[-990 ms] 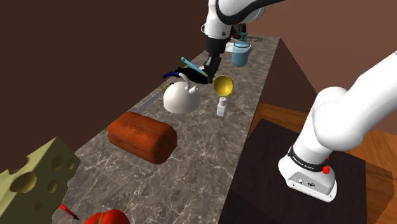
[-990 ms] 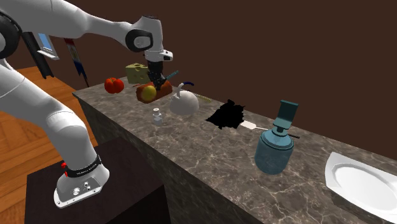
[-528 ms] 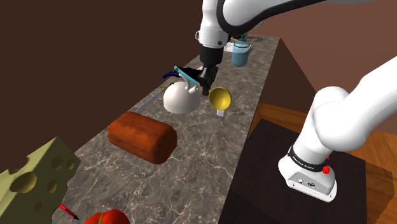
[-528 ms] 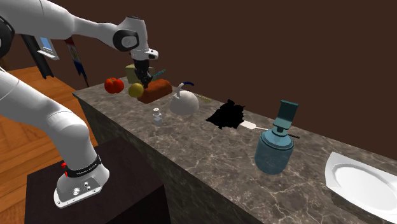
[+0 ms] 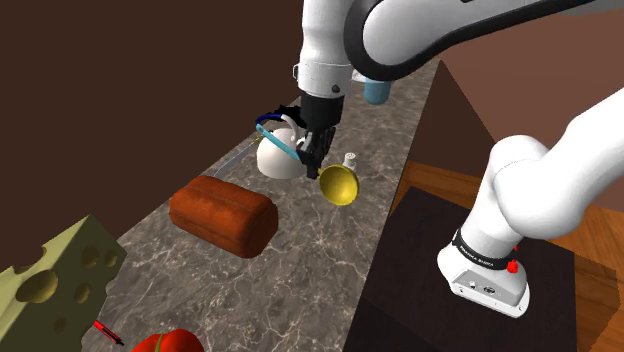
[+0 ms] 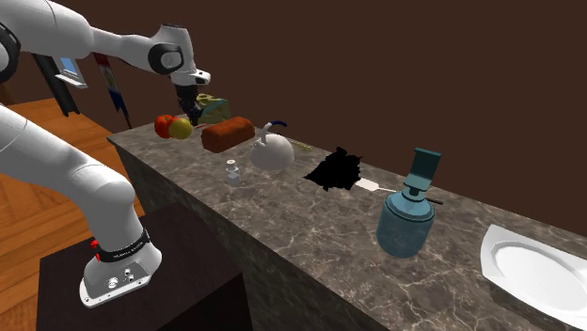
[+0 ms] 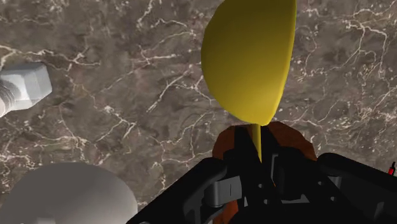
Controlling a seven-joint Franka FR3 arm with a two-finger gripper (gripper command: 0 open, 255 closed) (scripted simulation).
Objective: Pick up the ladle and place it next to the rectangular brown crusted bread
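As the tool (image 5: 311,162) clamps it, the ladle (image 5: 339,185) hangs.

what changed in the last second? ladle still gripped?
The end effector, shut on the ladle throughout, carried it down and slightly left in the shoulder view, from beside the white kettle toward the bread. The bread, white kettle and shaker stayed put.

one ladle (image 5: 339,185), one bread loaf (image 5: 222,212), one white kettle (image 6: 271,150), one small white bottle (image 6: 232,173), one teal jar (image 6: 406,222), one plate (image 6: 531,273), one cheese wedge (image 5: 50,275), one red fruit (image 5: 165,343)
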